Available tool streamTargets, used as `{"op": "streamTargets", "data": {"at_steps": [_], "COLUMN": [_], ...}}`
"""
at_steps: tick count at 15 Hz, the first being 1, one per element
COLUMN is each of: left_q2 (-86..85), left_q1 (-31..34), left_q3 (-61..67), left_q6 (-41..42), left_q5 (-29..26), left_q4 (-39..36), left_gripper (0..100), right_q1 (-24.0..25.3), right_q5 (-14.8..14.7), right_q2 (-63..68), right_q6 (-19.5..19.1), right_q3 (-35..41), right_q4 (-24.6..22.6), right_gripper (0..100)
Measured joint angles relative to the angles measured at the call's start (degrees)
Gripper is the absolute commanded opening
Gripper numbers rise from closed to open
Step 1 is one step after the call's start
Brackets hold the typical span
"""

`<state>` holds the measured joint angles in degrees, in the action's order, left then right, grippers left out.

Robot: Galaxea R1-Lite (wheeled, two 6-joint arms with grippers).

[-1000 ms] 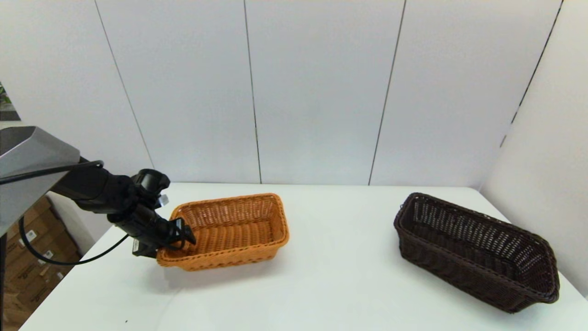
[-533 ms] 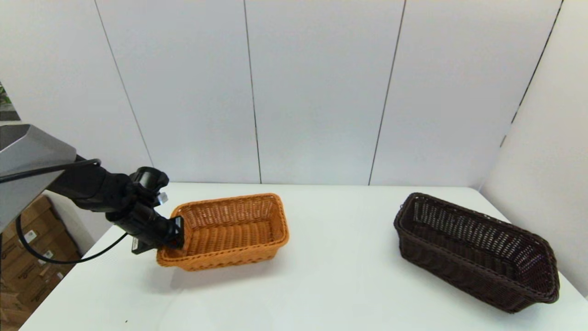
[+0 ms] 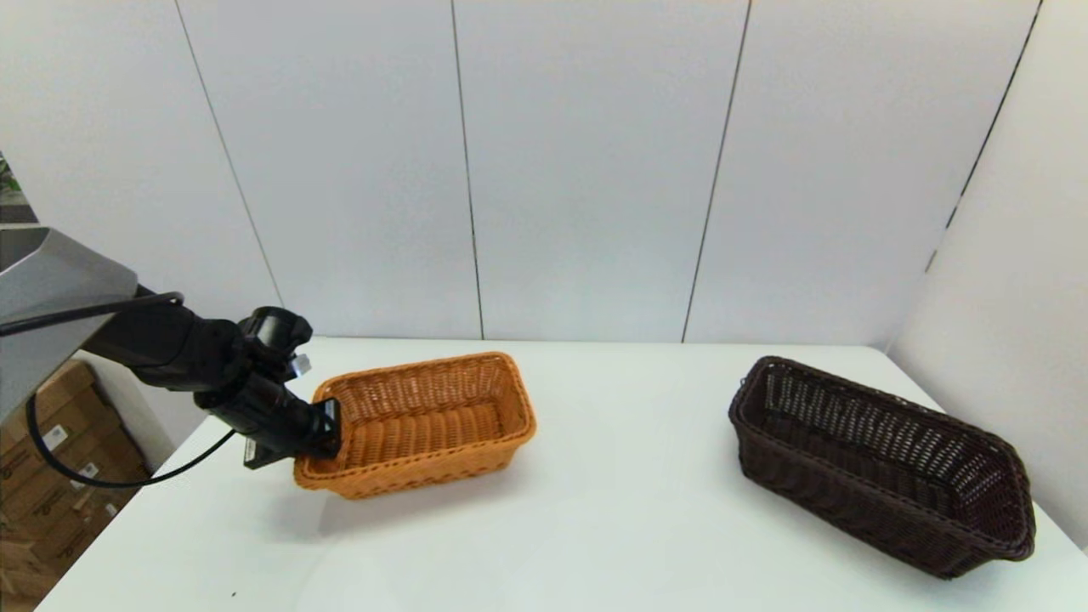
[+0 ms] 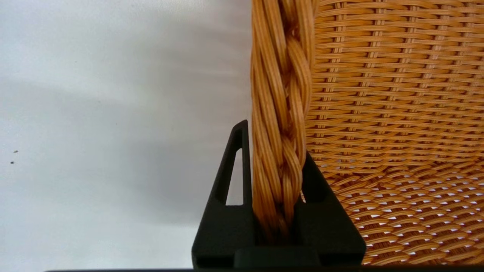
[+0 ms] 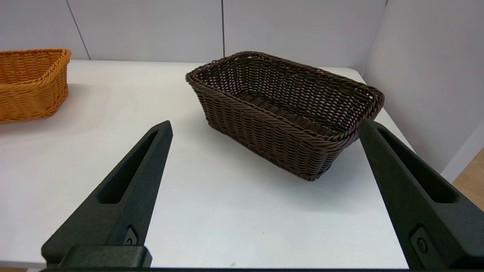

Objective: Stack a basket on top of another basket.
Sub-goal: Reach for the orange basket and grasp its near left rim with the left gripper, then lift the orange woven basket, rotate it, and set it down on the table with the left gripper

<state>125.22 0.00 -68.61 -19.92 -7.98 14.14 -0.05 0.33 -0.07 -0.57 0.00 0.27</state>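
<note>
Head view: the left gripper clenches the orange-tan basket by its short end's braided rim. The dark brown basket lies well apart toward 3 o'clock on the table, long axis running 10 to 4.

Left wrist view: both fingers pinch the rim.

Right wrist view: the right gripper gapes, facing the dark basket at 12 o'clock; nothing stands between.

orange-tan basket cut off at edge
</note>
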Motion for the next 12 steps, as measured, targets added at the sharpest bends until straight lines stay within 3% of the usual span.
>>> {"op": "streamTargets", "data": {"at_steps": [2,6,8,12], "left_q2": [-0.8,-2.9,-3.4,-4.6], "left_q1": [-0.8,-1.2,-2.0,-2.7], "left_q3": [0.0,-0.1,-0.1,0.4], "left_q6": [0.1,0.9,1.0,6.9], "left_q5": [-1.3,-11.0,-12.4,-17.6], "left_q4": [0.1,0.1,0.2,0.8], "left_gripper": [0,0,0,0], "right_q1": [0.0,0.0,0.0,0.0], "right_q5": [0.0,0.0,0.0,0.0], "right_q2": [0.0,0.0,0.0,0.0], "right_q6": [0.0,0.0,0.0,0.0], "right_q3": [0.0,0.0,0.0,0.0], "right_q4": [0.0,0.0,0.0,0.0], "right_gripper": [100,100,100,100]}}
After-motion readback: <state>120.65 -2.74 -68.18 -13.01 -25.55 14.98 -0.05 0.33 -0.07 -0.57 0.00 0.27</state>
